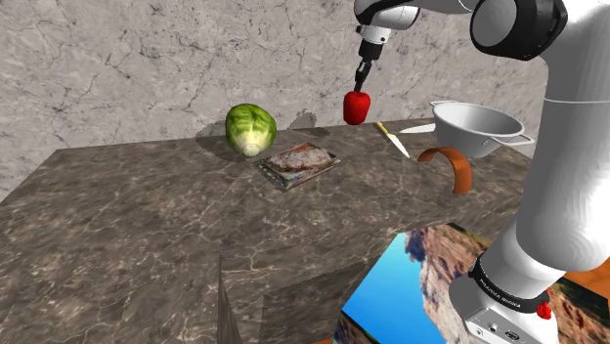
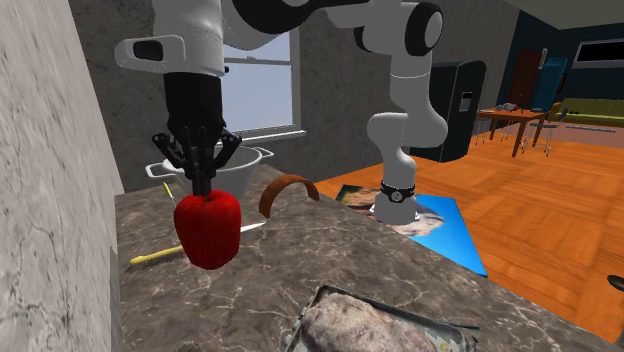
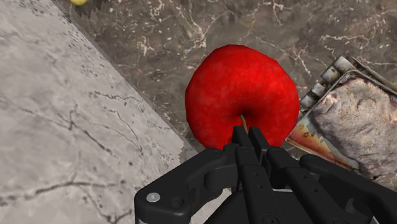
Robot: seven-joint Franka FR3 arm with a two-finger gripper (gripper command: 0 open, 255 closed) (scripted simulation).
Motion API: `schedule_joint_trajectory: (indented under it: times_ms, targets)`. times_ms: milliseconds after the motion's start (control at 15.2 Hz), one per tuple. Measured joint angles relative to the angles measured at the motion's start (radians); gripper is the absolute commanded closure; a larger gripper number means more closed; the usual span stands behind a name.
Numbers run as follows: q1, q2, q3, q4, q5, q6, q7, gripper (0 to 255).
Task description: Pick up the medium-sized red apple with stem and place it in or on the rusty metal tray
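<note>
A red apple (image 1: 357, 107) hangs in the air above the marble counter, near the back wall. My gripper (image 1: 363, 75) is shut on its thin stem, and the apple (image 2: 208, 229) dangles below the black fingers (image 2: 201, 160). In the wrist view the two fingers (image 3: 249, 141) meet on the stem at the apple's (image 3: 242, 89) top. The rusty tray (image 1: 298, 162) lies on the counter to the shoulder view's left of the apple, its bed mottled grey and brown. The tray (image 3: 347, 121) shows beside the apple in the wrist view.
A green cabbage (image 1: 250, 129) sits just left of the tray. A yellow-handled knife (image 1: 393, 140), a curved brown band (image 1: 451, 163) and a white colander (image 1: 477, 127) lie to the right near the arm. A stone wall (image 1: 147, 59) backs the counter.
</note>
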Motion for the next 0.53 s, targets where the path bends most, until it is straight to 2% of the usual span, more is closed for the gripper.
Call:
schedule_joint_trajectory:
  times_ms: [396,528]
  targets:
    - [-0.007,-0.004,-0.004,0.077,-0.007,-0.080,0.012,255]
    - [0.017,-0.032,0.000,0.049,-0.022,-0.074,0.038,255]
